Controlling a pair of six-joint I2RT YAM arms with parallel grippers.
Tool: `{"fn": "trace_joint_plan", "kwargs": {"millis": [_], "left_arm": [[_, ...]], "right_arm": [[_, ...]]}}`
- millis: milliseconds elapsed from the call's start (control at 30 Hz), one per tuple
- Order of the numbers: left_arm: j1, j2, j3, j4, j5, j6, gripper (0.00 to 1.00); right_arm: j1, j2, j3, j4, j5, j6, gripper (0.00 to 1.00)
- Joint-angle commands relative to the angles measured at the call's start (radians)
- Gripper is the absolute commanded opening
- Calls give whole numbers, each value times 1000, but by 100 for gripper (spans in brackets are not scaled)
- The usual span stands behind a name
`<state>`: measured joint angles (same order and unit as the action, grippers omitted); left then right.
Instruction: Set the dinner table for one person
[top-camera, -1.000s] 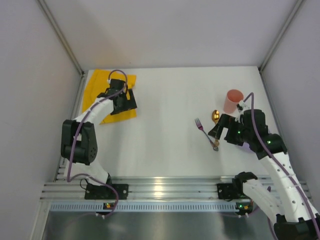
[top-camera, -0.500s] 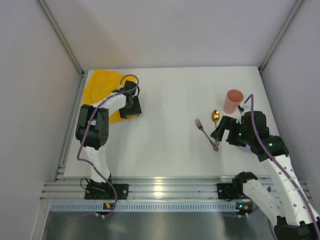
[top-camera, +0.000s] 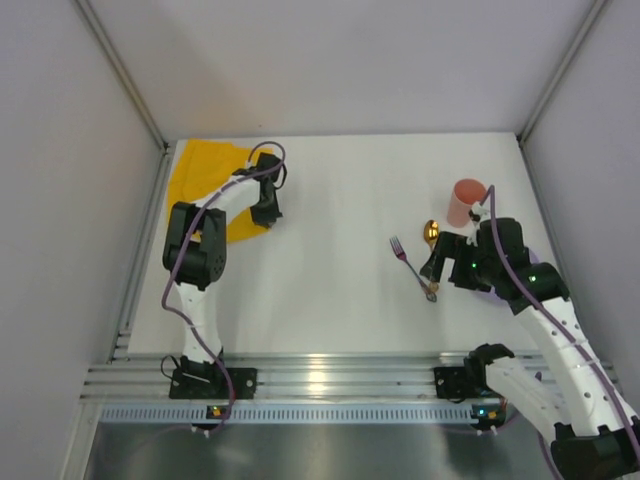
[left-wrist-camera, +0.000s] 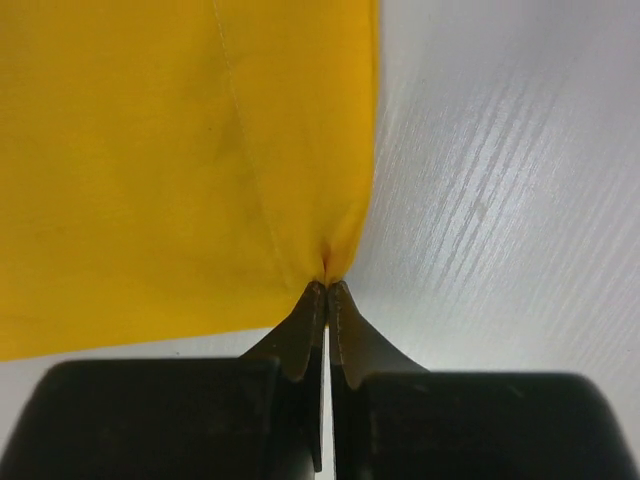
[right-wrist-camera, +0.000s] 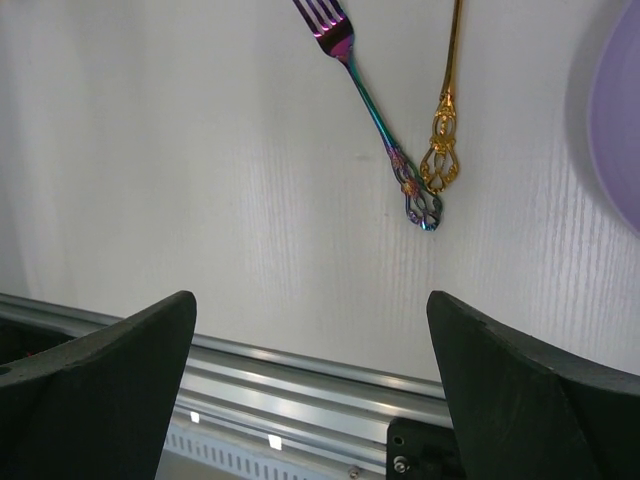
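Observation:
The white dinner table (top-camera: 340, 200) carries a yellow cloth (top-camera: 200, 180) at its far left corner. My left gripper (top-camera: 266, 206) sits at the cloth's right edge. In the left wrist view the cloth (left-wrist-camera: 150, 150) is pinched into a small fold between the tips of the left gripper (left-wrist-camera: 327, 285), which is shut on it. My right gripper (top-camera: 437, 266) hovers open over the table's right side, beside an iridescent fork (top-camera: 408, 260) and a gold spoon (top-camera: 431, 240). Nothing lies between the right gripper (right-wrist-camera: 310, 297) fingers; the fork (right-wrist-camera: 375, 110) and spoon (right-wrist-camera: 445, 110) lie ahead of them.
A pink cup (top-camera: 466, 202) stands upright beyond the spoon. A lilac plate (right-wrist-camera: 615, 130) shows at the right edge of the right wrist view, mostly hidden under the arm from above. The ribbed aluminium rail (top-camera: 320, 375) runs along the near edge. Grey walls enclose three sides.
The left gripper moved right across the cloth to its right edge and closed on it, bunching the fabric. The right arm shifted slightly to the left, still open.

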<state>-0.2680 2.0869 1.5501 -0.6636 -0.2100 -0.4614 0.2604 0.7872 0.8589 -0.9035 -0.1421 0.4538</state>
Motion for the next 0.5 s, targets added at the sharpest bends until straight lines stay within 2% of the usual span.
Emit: {"fn": "trace_joint_plan", "kwargs": {"millis": [0, 133, 333, 433, 467], "left_arm": [[-7, 53, 45, -57, -6, 12, 0], [-69, 73, 166, -111, -12, 47, 0], [-246, 197, 577, -284, 27, 67, 0], [-347, 243, 683, -318, 43, 64, 0], [-390, 243, 694, -317, 49, 63, 7]], "right_arm": [[11, 9, 52, 35, 21, -17, 100], [13, 18, 52, 35, 24, -17, 100], [11, 20, 35, 49, 21, -7, 100], [13, 27, 25, 70, 6, -1, 100], [11, 36, 23, 77, -4, 2, 100]]}}
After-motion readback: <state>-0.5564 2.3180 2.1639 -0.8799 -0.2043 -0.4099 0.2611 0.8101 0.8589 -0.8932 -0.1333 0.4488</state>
